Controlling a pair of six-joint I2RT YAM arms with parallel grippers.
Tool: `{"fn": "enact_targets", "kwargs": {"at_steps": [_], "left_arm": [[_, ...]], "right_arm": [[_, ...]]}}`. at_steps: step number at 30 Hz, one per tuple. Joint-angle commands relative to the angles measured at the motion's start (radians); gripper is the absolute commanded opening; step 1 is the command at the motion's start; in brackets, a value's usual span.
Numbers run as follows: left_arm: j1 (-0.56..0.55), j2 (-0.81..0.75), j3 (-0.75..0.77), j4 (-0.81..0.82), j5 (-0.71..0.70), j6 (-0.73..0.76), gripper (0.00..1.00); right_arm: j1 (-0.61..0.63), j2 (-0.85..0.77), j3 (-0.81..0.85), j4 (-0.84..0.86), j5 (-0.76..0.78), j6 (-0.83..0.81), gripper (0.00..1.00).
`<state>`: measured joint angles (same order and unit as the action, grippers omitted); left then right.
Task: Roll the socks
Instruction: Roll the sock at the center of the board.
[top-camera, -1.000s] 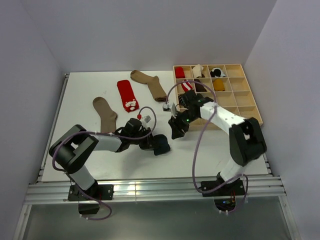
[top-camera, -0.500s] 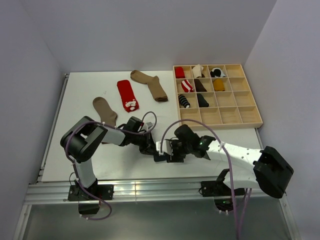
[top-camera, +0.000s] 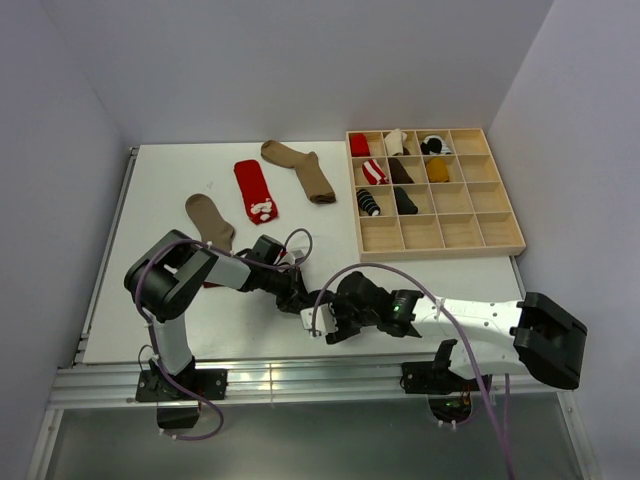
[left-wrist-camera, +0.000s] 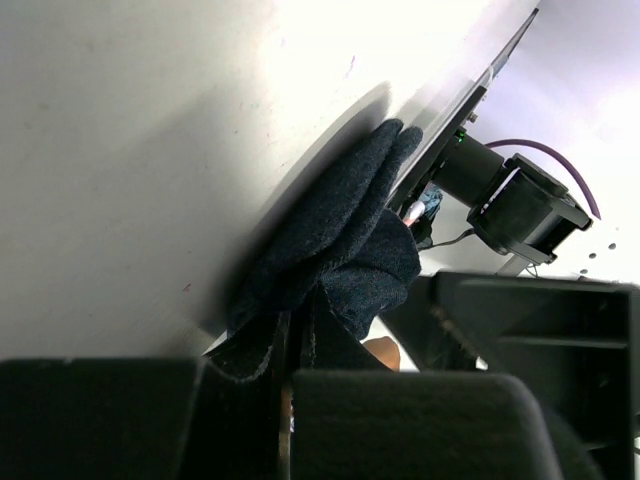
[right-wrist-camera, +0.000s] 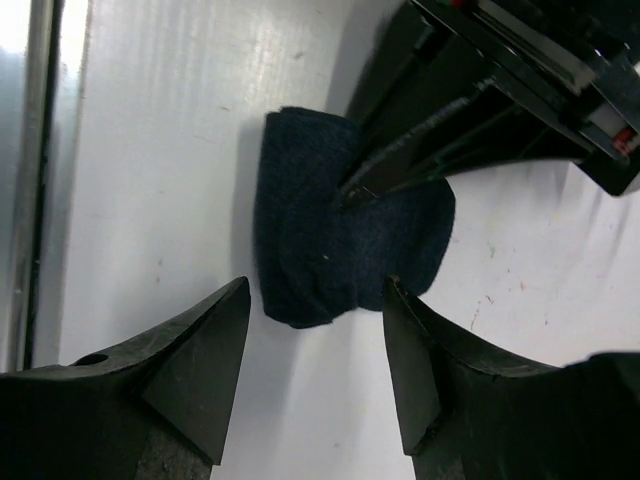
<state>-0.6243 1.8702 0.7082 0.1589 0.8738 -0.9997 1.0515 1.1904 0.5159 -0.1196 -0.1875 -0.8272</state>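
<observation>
Both pincers crowd one navy sock (right-wrist-camera: 325, 225): left gripper (left-wrist-camera: 290, 345) clamped shut on its fold, right gripper (right-wrist-camera: 315, 290) wide open, bundle just ahead between its fingers (right-wrist-camera: 190, 370). If I close carelessly, the pincers may collide, unrolling it.

**White table with four socks and a tray**

The white table (top-camera: 230, 330) carries a folded navy sock (right-wrist-camera: 320, 250) that lies between the left gripper (top-camera: 298, 300) and the right gripper (top-camera: 322, 322). Beyond the left gripper, a brown sock (top-camera: 210, 222) lies nearest. A red sock (top-camera: 256, 190) and a second brown sock (top-camera: 300, 170) lie farther off. A wooden tray (top-camera: 442, 232) sits well beyond the right gripper, off to its right.
</observation>
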Motion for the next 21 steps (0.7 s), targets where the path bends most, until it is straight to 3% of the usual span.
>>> {"fn": "enact_targets", "kwargs": {"at_steps": [1, 6, 17, 21], "left_arm": [[0.005, 0.069, -0.032, -0.150, -0.151, 0.050, 0.00], [0.006, 0.070, -0.026, -0.150, -0.150, 0.039, 0.00], [0.006, 0.049, -0.027, -0.136, -0.141, 0.029, 0.01], [0.006, 0.015, -0.042, -0.107, -0.154, 0.013, 0.07]], "right_arm": [[0.036, -0.017, 0.024, -0.003, 0.010, 0.008, 0.62], [0.059, 0.018, 0.039, -0.020, 0.013, 0.016, 0.58], [0.058, 0.158, 0.098, -0.026, 0.030, 0.042, 0.40], [0.001, 0.184, 0.148, -0.100, -0.059, 0.054, 0.33]]}}
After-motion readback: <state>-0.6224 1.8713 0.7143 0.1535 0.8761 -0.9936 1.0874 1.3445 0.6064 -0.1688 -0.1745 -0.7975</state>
